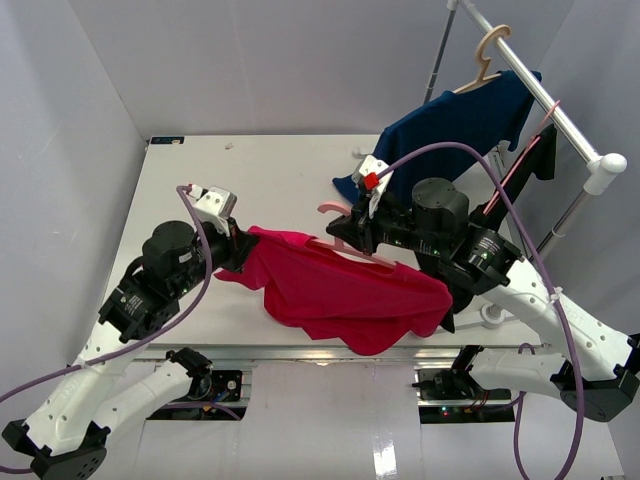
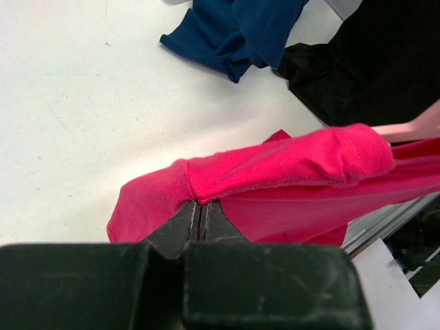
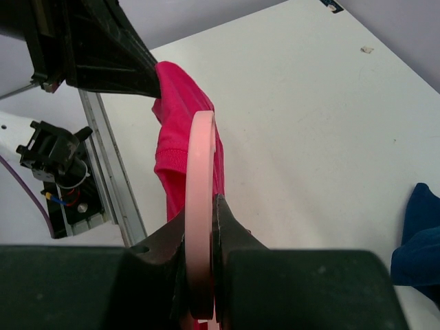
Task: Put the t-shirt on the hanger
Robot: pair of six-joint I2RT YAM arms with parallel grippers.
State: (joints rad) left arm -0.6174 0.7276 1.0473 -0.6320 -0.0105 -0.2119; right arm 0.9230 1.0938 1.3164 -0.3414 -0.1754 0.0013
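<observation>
The crimson-red t-shirt (image 1: 340,290) hangs draped between my two grippers over the table's near edge. My left gripper (image 1: 238,255) is shut on the shirt's left edge; in the left wrist view its jaws (image 2: 199,207) pinch a fold of the red cloth (image 2: 275,165). My right gripper (image 1: 348,232) is shut on the pale-pink hanger (image 1: 378,260), whose hook (image 1: 328,209) points to the far side. In the right wrist view the jaws (image 3: 201,206) clamp the pink hanger (image 3: 201,158), with the shirt (image 3: 175,117) hanging over its far end. The hanger's arm tip shows in the left wrist view (image 2: 412,129), entering the shirt.
A clothes rail (image 1: 545,100) stands at the back right with a beige hanger (image 1: 485,55) carrying a navy blue shirt (image 1: 460,125); its hem lies on the table (image 2: 234,34). A black garment (image 2: 371,62) hangs beside it. The table's front edge (image 1: 300,350) lies under the shirt.
</observation>
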